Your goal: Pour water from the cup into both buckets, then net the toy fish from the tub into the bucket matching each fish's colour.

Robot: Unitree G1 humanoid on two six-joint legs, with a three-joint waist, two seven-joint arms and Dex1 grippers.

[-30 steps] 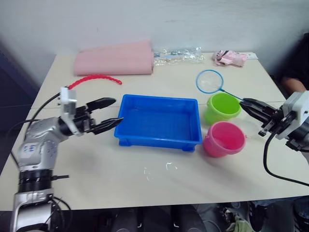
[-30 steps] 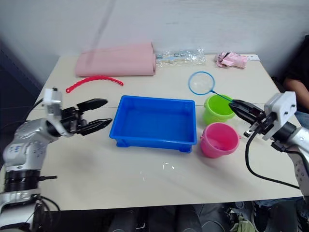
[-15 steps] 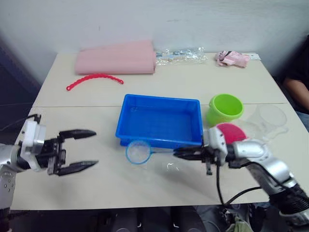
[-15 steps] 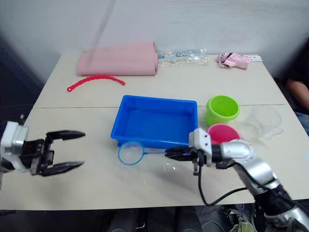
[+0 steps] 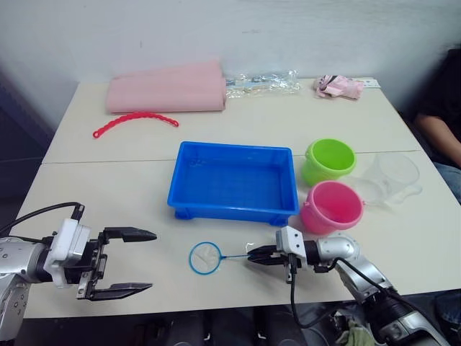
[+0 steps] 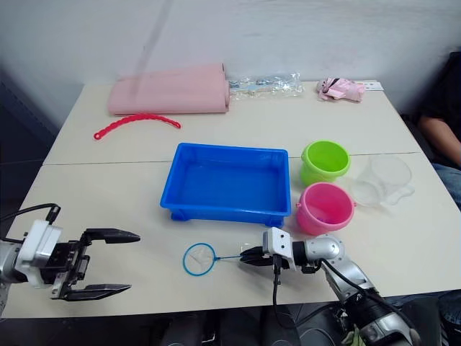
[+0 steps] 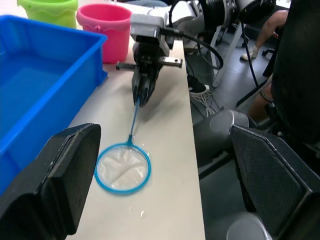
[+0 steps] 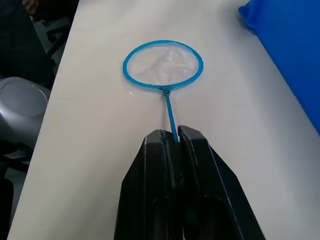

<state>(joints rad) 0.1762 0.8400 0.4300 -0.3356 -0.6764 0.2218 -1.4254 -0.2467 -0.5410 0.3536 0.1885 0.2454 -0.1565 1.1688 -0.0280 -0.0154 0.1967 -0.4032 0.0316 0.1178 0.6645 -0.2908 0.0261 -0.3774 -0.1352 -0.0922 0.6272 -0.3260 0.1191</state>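
Pale and rectangular, the surface stands against a white wall, with a seam running across its middle. At the far edge lie a rolled pink cloth, a crumpled clear plastic bag and a small pink packet; a red beaded curved strip lies just in front of the cloth.

Near the middle sits the blue tub, and no fish can be made out in it. Close by its right end stand the green bucket, farther back, and the pink bucket, nearer the front edge; the two are nearly touching. The clear cup rests just beside them toward the right edge.

The net lies flat by the front edge, in front of the tub, its hoop toward the left and its thin handle running right. The right gripper lies low at the front edge with its jaws closed tight on the end of that handle, as the right wrist view makes plain. The left gripper hovers at the front left corner, jaws spread wide and holding nothing, pointing toward the net's hoop but well apart from it.

A person sits partly in view past the right edge.
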